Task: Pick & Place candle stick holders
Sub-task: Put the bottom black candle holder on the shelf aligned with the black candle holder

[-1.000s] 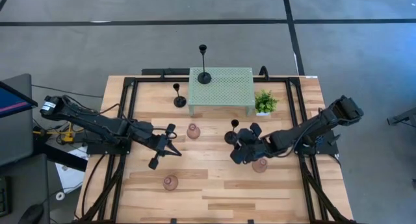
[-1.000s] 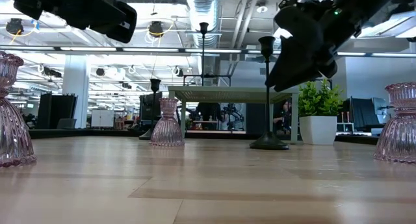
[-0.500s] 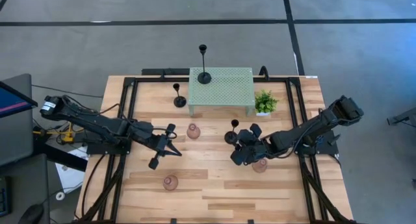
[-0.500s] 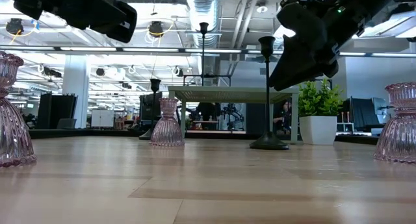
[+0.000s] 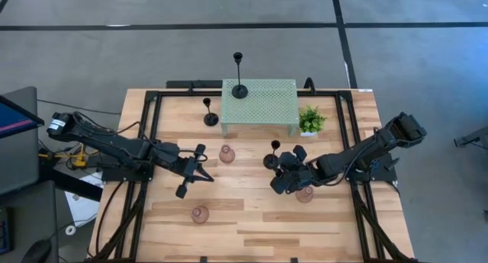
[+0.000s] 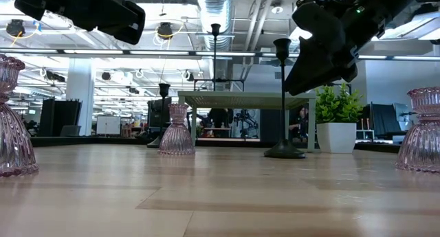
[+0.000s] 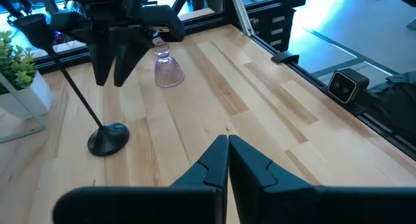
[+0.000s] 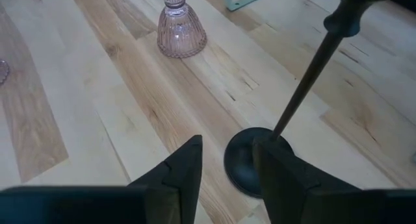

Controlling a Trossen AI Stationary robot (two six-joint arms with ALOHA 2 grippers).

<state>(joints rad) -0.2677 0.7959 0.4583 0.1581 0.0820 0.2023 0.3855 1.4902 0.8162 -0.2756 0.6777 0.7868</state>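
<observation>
Candle stick holders, six, all upright on the bench [image 5: 252,229] of pale wood planks with a black frame along its edges. One black holder [image 5: 239,90] on the pale green mesh stand [image 5: 263,107] at the far edge, a second black one [image 5: 210,119] just beside that stand, a third [image 5: 271,161] in the middle, near the right pincer [image 5: 277,181]. Pink holders: one [image 5: 226,154] at the centre, one [image 5: 200,213] toward the near edge, one [image 5: 305,194] under the right arm. Small potted plant [image 5: 309,120] beside the stand. Grey floor all around; behind, a big office hall with ceiling pipes and lamps.

Much bare wood along the near edge and between the two arms.

Right pincer [image 8: 227,165] part open over the round base of the third black holder [image 8: 247,160], gripping nothing. Left pincer [image 7: 227,160] fully closed, holding nothing, waiting left of centre.

Compared with one second before: holders all in the same places, arms almost unmoved.
</observation>
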